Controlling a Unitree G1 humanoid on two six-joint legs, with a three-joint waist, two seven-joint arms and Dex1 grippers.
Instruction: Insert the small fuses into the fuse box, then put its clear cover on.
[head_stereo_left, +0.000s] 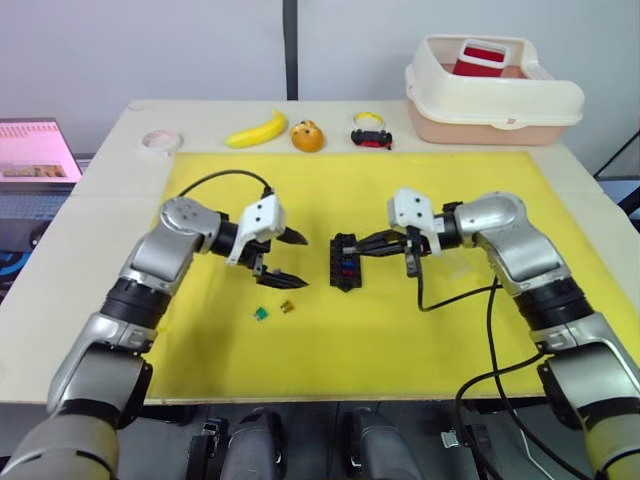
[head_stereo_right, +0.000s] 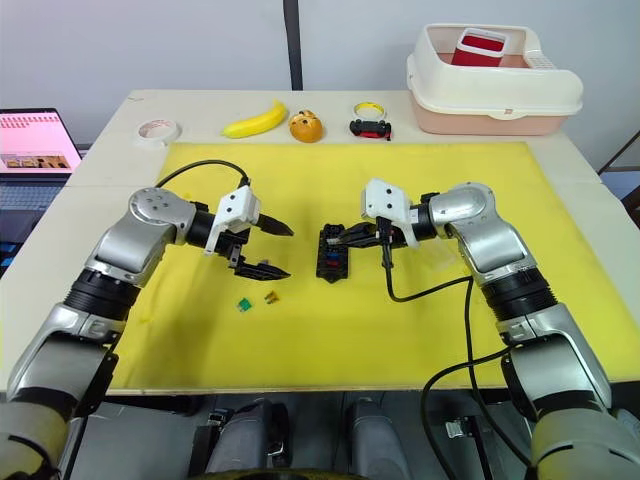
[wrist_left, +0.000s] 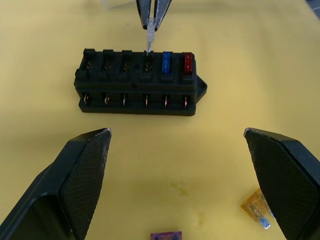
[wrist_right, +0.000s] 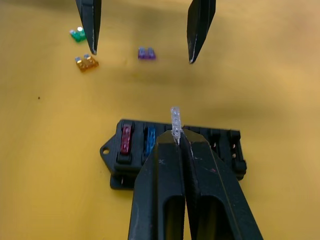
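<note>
Left of centre on yellow mat: three loose fuses, green fuse (head_stereo_left: 260, 313), amber fuse (head_stereo_left: 287, 307), purple fuse (wrist_right: 146, 53), close together, well short of the fuse box.

Left gripper (head_stereo_left: 288, 258) just above them, hovering over the mat beside the box, fingers spread wide, nothing held.

Mid-mat: fuse box (head_stereo_left: 344, 261), black, lying flat. Red fuse (wrist_left: 188, 62) and blue fuse (wrist_left: 167, 62) seated in adjacent end slots; remaining slots look bare.

Right gripper (head_stereo_left: 372, 243) over the box from the other side, fingers pinched narrow on a clear fuse (wrist_left: 150, 31), held upright, blades just at the slot next to the blue one. Not yet seated, judging from the left wrist view.

Clear cover (wrist_left: 117, 4): pale transparent shape on the mat behind the right gripper, probably it; hard to confirm.

Far counter (head_stereo_left: 120, 170): tape roll (head_stereo_left: 160, 140), banana (head_stereo_left: 257, 131), orange toy (head_stereo_left: 307, 136), small toy car (head_stereo_left: 371, 131), cream bin (head_stereo_left: 492, 95) with red item inside.

Risks, as judged:
- Blades off-line with the slot; pressing down then tilts or flicks the fuse out of so thin a pinch.
- Box unrestrained; sideways push could slide it on the mat.
- Loose fuses near the left gripper easily scattered by a low sweep.
</note>
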